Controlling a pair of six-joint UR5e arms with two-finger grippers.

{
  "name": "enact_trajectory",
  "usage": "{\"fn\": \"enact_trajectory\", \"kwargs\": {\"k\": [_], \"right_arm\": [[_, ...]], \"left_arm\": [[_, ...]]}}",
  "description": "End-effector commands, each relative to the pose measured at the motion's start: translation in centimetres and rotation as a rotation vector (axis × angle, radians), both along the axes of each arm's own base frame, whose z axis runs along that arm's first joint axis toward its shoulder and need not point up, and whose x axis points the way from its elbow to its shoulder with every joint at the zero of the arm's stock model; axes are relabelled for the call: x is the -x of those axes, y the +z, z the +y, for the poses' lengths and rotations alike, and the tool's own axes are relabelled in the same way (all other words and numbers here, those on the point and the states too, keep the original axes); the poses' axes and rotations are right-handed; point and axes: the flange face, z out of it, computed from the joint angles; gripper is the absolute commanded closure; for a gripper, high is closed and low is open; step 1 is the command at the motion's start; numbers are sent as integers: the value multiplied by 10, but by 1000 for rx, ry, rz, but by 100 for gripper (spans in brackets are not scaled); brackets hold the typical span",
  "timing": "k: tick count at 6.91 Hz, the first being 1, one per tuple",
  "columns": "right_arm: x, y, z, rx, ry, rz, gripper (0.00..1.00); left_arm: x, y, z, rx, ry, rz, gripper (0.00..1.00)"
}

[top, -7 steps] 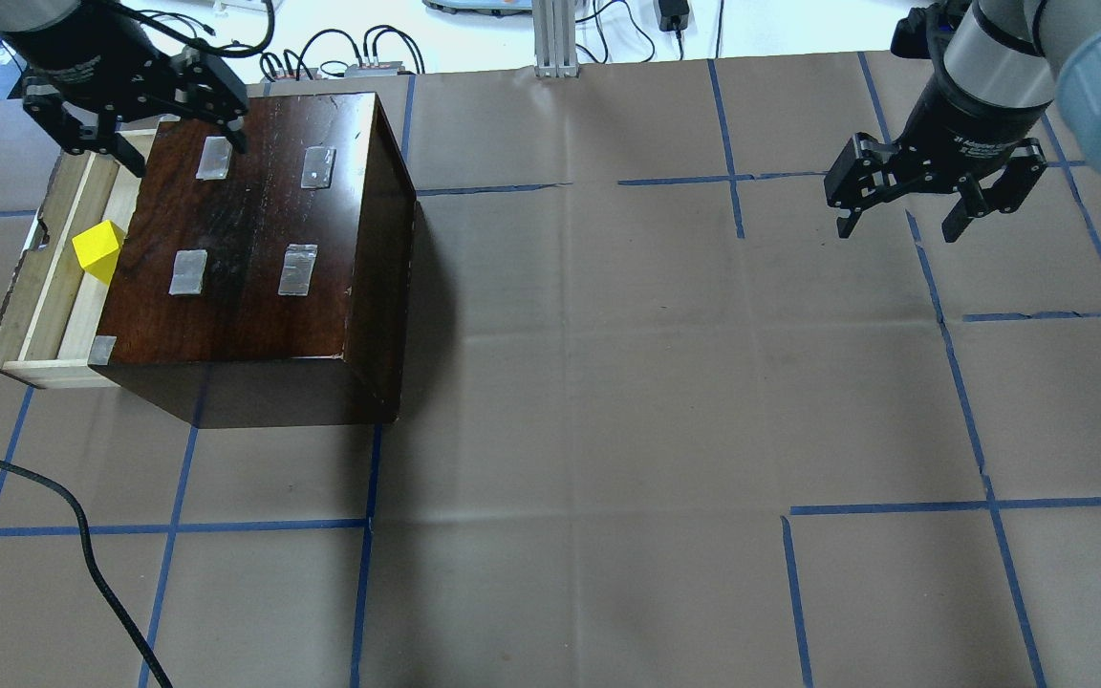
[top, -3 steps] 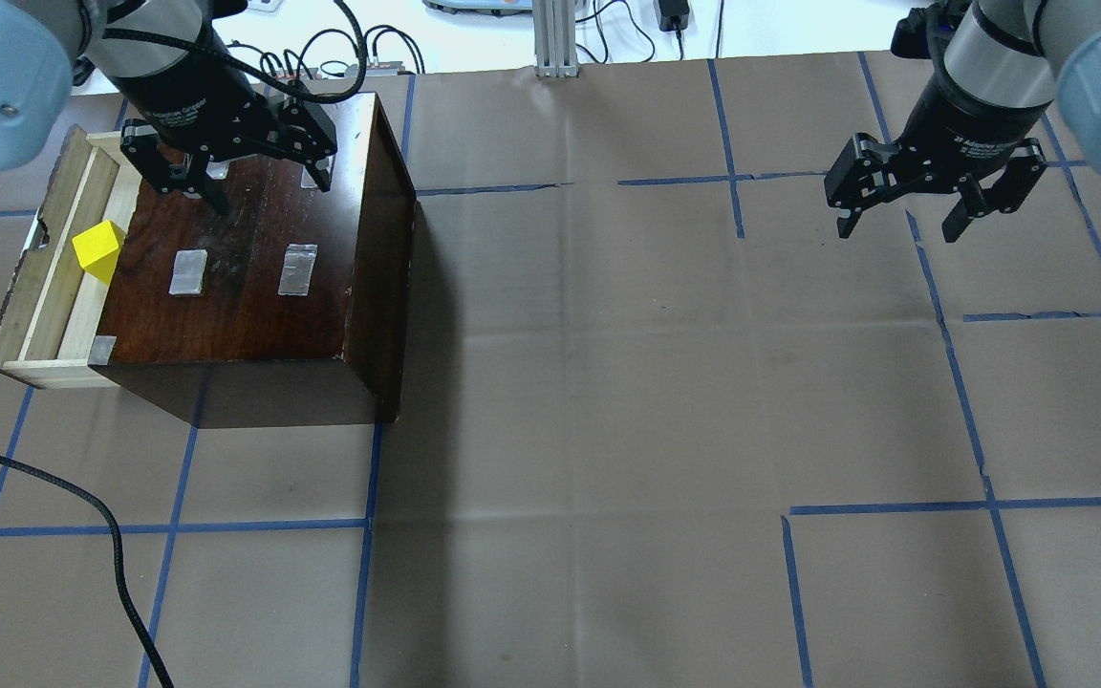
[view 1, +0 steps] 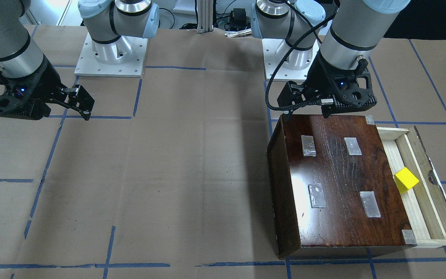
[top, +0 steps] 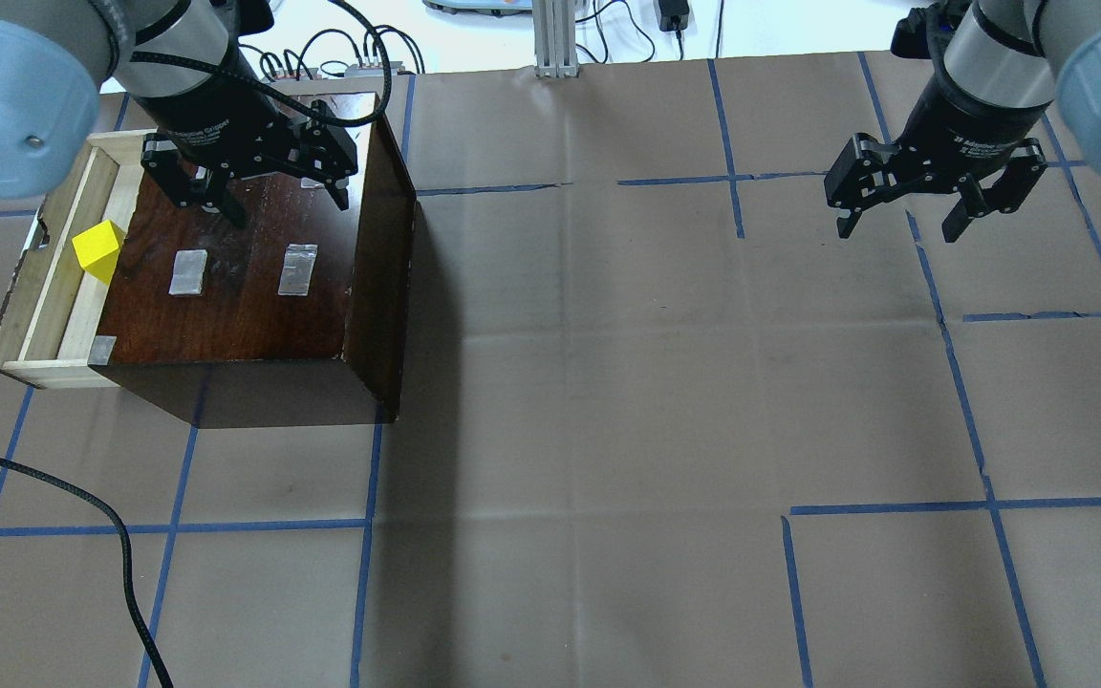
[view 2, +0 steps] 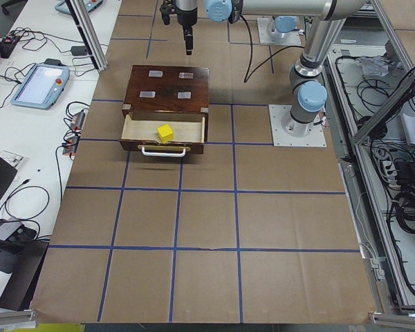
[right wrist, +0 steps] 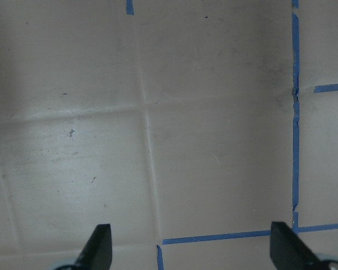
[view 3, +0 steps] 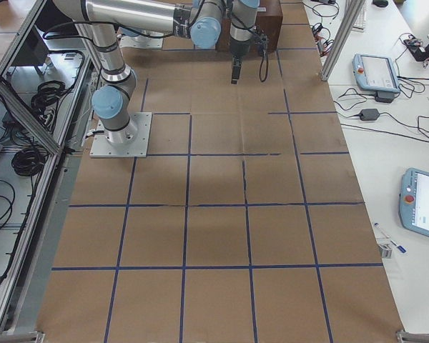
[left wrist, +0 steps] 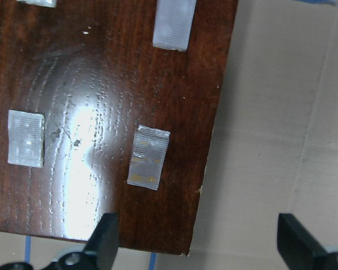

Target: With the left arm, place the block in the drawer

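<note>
L gripper has shifted right, off the drawer to over the cabinet top, jaws spread, empty. Block sits in the drawer, left & slightly nearer of it. R gripper is far right, also spread, empty.

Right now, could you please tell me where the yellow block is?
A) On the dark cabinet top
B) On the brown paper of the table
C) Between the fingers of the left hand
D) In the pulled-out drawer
D: the block lies on the pale floor of the pulled-out drawer, while the left hand hangs open and empty over the cabinet top.
</note>
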Motion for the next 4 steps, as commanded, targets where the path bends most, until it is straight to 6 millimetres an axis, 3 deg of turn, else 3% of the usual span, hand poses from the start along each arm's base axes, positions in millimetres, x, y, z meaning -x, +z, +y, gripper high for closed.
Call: {"fn": "enact_trajectory", "kwargs": {"k": [1, 4], "right_arm": [[0, 0, 0, 0, 0, 0, 0], [0, 0, 0, 1, 0, 0, 0]], "left_arm": [[0, 5, 7, 10, -14, -7, 1], [-3, 5, 7, 14, -44, -40, 1]]}}
